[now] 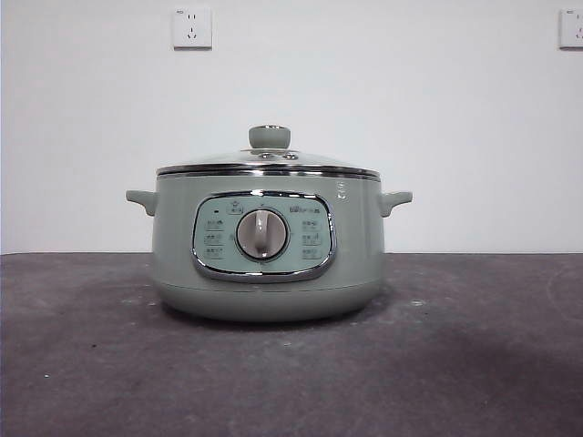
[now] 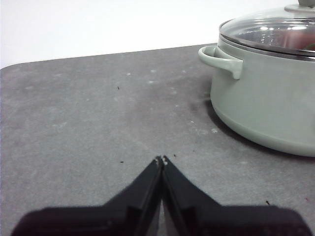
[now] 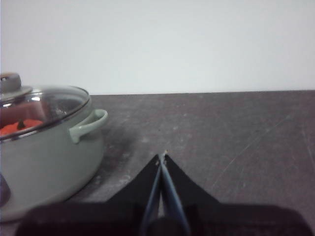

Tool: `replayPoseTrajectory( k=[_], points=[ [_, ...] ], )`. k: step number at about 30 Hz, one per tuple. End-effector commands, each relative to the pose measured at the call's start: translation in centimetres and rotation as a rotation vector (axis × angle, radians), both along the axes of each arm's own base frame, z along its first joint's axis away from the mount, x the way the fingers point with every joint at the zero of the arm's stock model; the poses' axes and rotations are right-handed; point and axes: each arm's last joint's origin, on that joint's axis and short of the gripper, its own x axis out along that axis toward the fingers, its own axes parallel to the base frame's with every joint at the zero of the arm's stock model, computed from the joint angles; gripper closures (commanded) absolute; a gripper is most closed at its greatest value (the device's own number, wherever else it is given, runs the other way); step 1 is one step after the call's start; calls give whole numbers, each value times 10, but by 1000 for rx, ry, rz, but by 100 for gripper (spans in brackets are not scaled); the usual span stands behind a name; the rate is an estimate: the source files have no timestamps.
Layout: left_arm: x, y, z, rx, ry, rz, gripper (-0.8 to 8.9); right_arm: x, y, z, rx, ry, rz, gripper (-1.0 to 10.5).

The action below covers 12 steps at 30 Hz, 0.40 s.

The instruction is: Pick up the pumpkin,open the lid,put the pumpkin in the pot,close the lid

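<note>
**Inspector A:** Nearest first. What of the 2 arms?

**Inspector B:** The left pincer has its jaws pressed together, tips meeting, and grips nothing. It sits low over the table, apart from the pot's side. The right pincer is likewise closed and empty, on the pot's other side, also clear of it. Neither arm shows in the front view.

**Inspector A:** And the pot?

**Inspector B:** The pot stands upright on the dark grey table, control panel and grey dial facing the front camera. Its 2 side handles are free; 1 handle shows in the left wrist view, the other in the right.

**Inspector A:** Lid position?

**Inspector B:** The lid is seated level on the pot's rim, knob upward.

**Inspector A:** Location of the pumpkin?

**Inspector B:** The pumpkin is inside the pot, seen orange through the glass in the right wrist view. From the front it is hidden.

**Inspector A:** Beyond that?

**Inspector B:** A white wall with 2 sockets: 1 upper left, 1 at the right edge.
</note>
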Motion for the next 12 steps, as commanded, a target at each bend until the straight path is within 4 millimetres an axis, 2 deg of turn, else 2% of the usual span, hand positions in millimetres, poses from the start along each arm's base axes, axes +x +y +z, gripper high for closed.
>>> replayPoseTrajectory(
  k=[1,12],
  points=[
    [1,0,-5,-5,12,3,817,2,0,-9,19,16,-7,946],
    [1,0,-5,-5,12,3,817,3,0,-30,36,162,-5,947]
  ],
)
